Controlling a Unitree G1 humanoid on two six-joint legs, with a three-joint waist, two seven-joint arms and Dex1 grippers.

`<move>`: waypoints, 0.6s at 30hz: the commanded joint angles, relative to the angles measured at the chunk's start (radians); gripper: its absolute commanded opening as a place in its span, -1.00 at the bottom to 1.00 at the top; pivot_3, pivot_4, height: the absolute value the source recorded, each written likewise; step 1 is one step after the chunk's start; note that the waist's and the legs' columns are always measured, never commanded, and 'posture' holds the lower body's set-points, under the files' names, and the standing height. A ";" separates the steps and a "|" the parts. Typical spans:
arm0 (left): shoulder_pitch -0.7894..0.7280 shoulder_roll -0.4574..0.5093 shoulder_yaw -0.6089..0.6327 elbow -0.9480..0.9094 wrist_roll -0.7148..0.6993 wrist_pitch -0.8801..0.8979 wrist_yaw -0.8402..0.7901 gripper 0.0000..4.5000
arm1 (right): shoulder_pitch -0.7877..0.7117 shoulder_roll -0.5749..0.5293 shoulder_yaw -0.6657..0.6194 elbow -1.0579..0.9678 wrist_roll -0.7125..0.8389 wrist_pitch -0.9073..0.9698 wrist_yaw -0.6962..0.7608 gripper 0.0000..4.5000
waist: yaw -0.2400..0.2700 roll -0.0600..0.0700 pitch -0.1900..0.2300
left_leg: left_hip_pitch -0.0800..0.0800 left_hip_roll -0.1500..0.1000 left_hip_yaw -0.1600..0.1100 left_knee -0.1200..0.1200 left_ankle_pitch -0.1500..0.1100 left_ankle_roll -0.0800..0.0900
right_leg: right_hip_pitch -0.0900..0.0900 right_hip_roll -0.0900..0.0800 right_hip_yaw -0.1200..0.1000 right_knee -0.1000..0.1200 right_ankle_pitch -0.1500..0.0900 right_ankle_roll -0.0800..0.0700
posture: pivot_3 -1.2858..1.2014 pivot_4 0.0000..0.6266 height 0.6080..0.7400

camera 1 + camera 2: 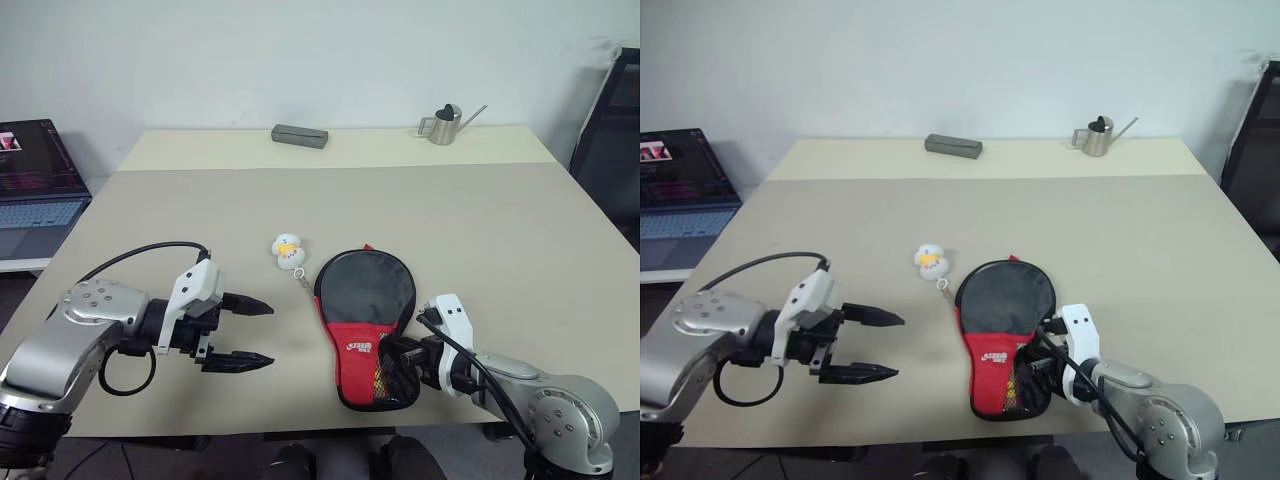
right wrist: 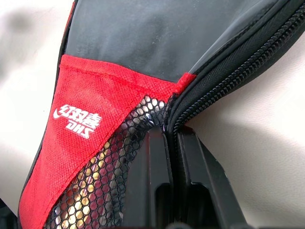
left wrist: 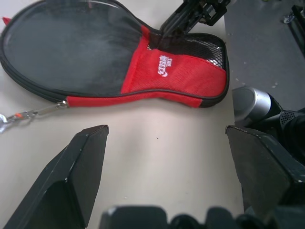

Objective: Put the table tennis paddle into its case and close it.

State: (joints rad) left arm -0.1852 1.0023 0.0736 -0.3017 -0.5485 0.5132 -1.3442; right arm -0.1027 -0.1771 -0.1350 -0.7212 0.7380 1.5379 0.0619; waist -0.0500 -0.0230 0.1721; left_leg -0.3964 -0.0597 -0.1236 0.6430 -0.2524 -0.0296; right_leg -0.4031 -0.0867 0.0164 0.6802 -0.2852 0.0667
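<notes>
Here the right gripper (image 1: 412, 352) pinches the case (image 1: 366, 318) at its mesh edge (zipper side); left gripper (image 1: 252, 333) gapes wide

- The left gripper (image 1: 244, 334) has two black tapered fingers on a white housing block.
- Its forearm is a silver metal cylinder with small dark screws on its round cap; a black cable loops over and under it.
- The right gripper (image 1: 399, 352) has black fingers, a white bracket, black cables, and a silver rounded forearm.
</notes>
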 commanded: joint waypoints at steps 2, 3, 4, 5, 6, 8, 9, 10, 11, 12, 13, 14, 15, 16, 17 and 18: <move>-0.014 -0.002 0.003 0.002 -0.001 -0.019 -0.004 0.91 | 0.038 -0.025 0.020 0.009 0.089 0.076 -0.039 -0.99 | 0.000 0.000 0.000 | 0.000 0.000 0.000 0.000 0.000 0.000 | 0.000 0.000 0.000 0.000 0.000 0.000 | 0.03 -0.52 1.00; -0.014 -0.003 0.003 0.002 -0.001 -0.020 -0.003 0.91 | 0.040 -0.028 0.019 0.009 0.102 0.076 -0.048 -0.99 | 0.000 0.000 0.000 | 0.000 0.000 0.000 0.000 0.000 0.000 | 0.000 0.000 0.000 0.000 0.000 0.000 | 0.03 -0.52 1.00; -0.014 -0.004 0.004 0.002 -0.001 -0.020 -0.003 0.91 | 0.042 -0.030 0.017 0.008 0.114 0.076 -0.057 -0.99 | 0.000 0.000 0.000 | 0.000 0.000 0.000 0.000 0.000 0.000 | 0.000 0.000 0.000 0.000 0.000 0.000 | 0.03 -0.52 1.00; -0.015 -0.005 0.004 0.002 -0.002 -0.021 -0.003 0.91 | 0.045 -0.032 0.015 0.008 0.127 0.076 -0.066 -0.99 | 0.000 0.000 0.000 | 0.000 0.000 0.000 0.000 0.000 0.000 | 0.000 0.000 0.000 0.000 0.000 0.000 | 0.03 -0.52 1.00; -0.016 -0.005 0.004 0.004 -0.001 -0.021 -0.003 0.91 | 0.048 -0.035 0.014 0.007 0.140 0.076 -0.075 -0.99 | 0.000 0.000 0.000 | 0.000 0.000 0.000 0.000 0.000 0.000 | 0.000 0.000 0.000 0.000 0.000 0.000 | 0.03 -0.52 1.00; -0.019 -0.006 0.001 0.008 0.001 -0.024 -0.005 0.91 | 0.056 -0.041 0.011 0.006 0.166 0.076 -0.091 -0.99 | 0.000 0.000 0.000 | 0.000 0.000 0.000 0.000 0.000 0.000 | 0.000 0.000 0.000 0.000 0.000 0.000 | 0.03 -0.52 1.00; -0.021 -0.006 -0.001 0.010 0.002 -0.025 -0.006 0.91 | 0.060 -0.045 0.009 0.004 0.181 0.076 -0.099 -0.99 | 0.000 0.000 0.000 | 0.000 0.000 0.000 0.000 0.000 0.000 | 0.000 0.000 0.000 0.000 0.000 0.000 | 0.03 -0.52 1.00; -0.023 -0.006 -0.002 0.011 0.002 -0.027 -0.006 0.91 | 0.064 -0.051 0.007 0.003 0.196 0.076 -0.106 -0.99 | 0.000 0.000 0.000 | 0.000 0.000 0.000 0.000 0.000 0.000 | 0.000 0.000 0.000 0.000 0.000 0.000 | 0.03 -0.52 1.00; -0.024 -0.006 -0.004 0.014 0.003 -0.030 -0.008 0.91 | 0.066 -0.055 0.004 0.002 0.209 0.076 -0.114 -0.99 | 0.000 0.000 0.000 | 0.000 0.000 0.000 0.000 0.000 0.000 | 0.000 0.000 0.000 0.000 0.000 0.000 | 0.03 -0.52 1.00; -0.026 -0.006 -0.006 0.016 0.003 -0.033 -0.008 0.91 | 0.067 -0.060 0.001 0.002 0.223 0.076 -0.121 -0.99 | 0.000 0.000 0.000 | 0.000 0.000 0.000 0.000 0.000 0.000 | 0.000 0.000 0.000 0.000 0.000 0.000 | 0.03 -0.52 1.00; -0.027 -0.006 -0.007 0.019 0.004 -0.035 -0.009 0.91 | 0.069 -0.065 -0.002 0.003 0.236 0.076 -0.128 -0.99 | 0.000 0.000 0.000 | 0.000 0.000 0.000 0.000 0.000 0.000 | 0.000 0.000 0.000 0.000 0.000 0.000 | 0.03 -0.52 1.00; -0.028 -0.006 -0.009 0.021 0.004 -0.037 -0.009 0.91 | 0.071 -0.068 -0.004 0.004 0.249 0.076 -0.136 -0.99 | 0.000 0.000 0.000 | 0.000 0.000 0.000 0.000 0.000 0.000 | 0.000 0.000 0.000 0.000 0.000 0.000 | 0.03 -0.52 1.00; -0.029 -0.007 -0.011 0.022 0.005 -0.039 -0.008 0.91 | 0.072 -0.072 -0.006 0.004 0.261 0.076 -0.143 -0.99 | 0.000 0.000 0.000 | 0.000 0.000 0.000 0.000 0.000 0.000 | 0.000 0.000 0.000 0.000 0.000 0.000 | 0.03 -0.52 1.00; -0.030 -0.009 -0.014 0.025 0.007 -0.041 -0.008 0.91 | 0.073 -0.072 -0.006 0.006 0.271 0.076 -0.153 -0.99 | 0.000 0.000 0.000 | 0.000 0.000 0.000 0.000 0.000 0.000 | 0.000 0.000 0.000 0.000 0.000 0.000 | 0.03 -0.52 1.00; -0.033 -0.011 -0.017 0.028 0.008 -0.044 -0.008 0.91 | 0.072 -0.071 -0.005 0.008 0.281 0.076 -0.162 -0.99 | 0.000 0.000 0.000 | 0.000 0.000 0.000 0.000 0.000 0.000 | 0.000 0.000 0.000 0.000 0.000 0.000 | 0.03 -0.52 1.00; -0.036 -0.013 -0.020 0.031 0.009 -0.046 -0.007 0.91 | 0.070 -0.069 -0.004 0.009 0.290 0.076 -0.170 -0.99 | 0.000 0.000 0.000 | 0.000 0.000 0.000 0.000 0.000 0.000 | 0.000 0.000 0.000 0.000 0.000 0.000 | 0.03 -0.52 1.00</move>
State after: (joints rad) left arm -0.2038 0.9920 0.0480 -0.2662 -0.5412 0.4873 -1.3444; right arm -0.0639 -0.2361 -0.1660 -0.7212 0.9880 1.5390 -0.1015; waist -0.0498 -0.0232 0.1720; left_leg -0.3965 -0.0596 -0.1237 0.6430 -0.2524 -0.0295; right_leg -0.4028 -0.0867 0.0164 0.6802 -0.2853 0.0667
